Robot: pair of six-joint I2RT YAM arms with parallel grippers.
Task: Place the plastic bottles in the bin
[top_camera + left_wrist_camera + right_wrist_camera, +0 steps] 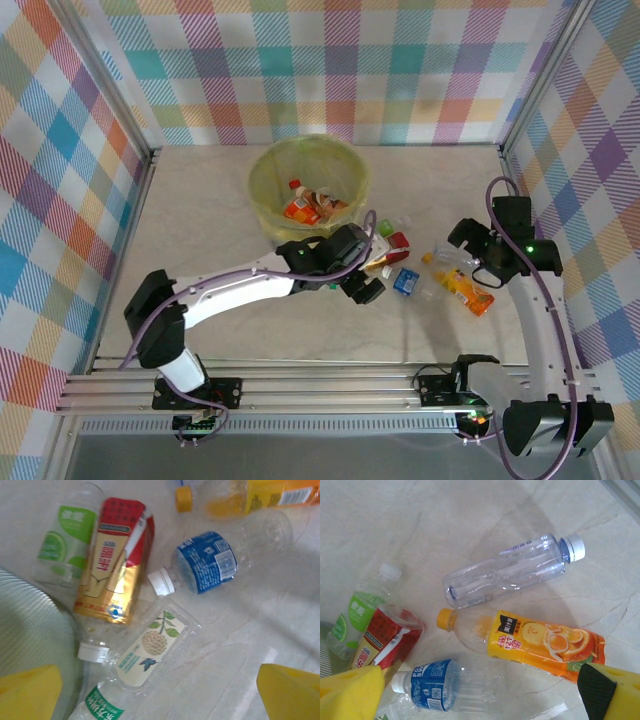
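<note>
Left end effector (374,261) and right end effector (466,254): fully open, empty, over small clear plastic bottles (405,281) mid-frame, beside round pale-green lined bin (258,186).

Wide bare stretch of pale marbled tabletop (190,210) left of the round pale-green bag-lined bin (258,185). Bin mouth open from above, a few bottles (300,208) low inside. Right of the bin, crowded: red-and-gold labelled bottle (112,565), green-labelled clear bottle (70,540), blue-labelled clear bottle (205,562) and flat fruit-labelled clear bottle (150,650) touching or just beside one another, hardly any gap. Roomier around the orange juice bottle (530,640) and the unlabelled clear bottle (505,570), narrow strip of table between. White left arm (240,285) across the near table before the bin.
</note>
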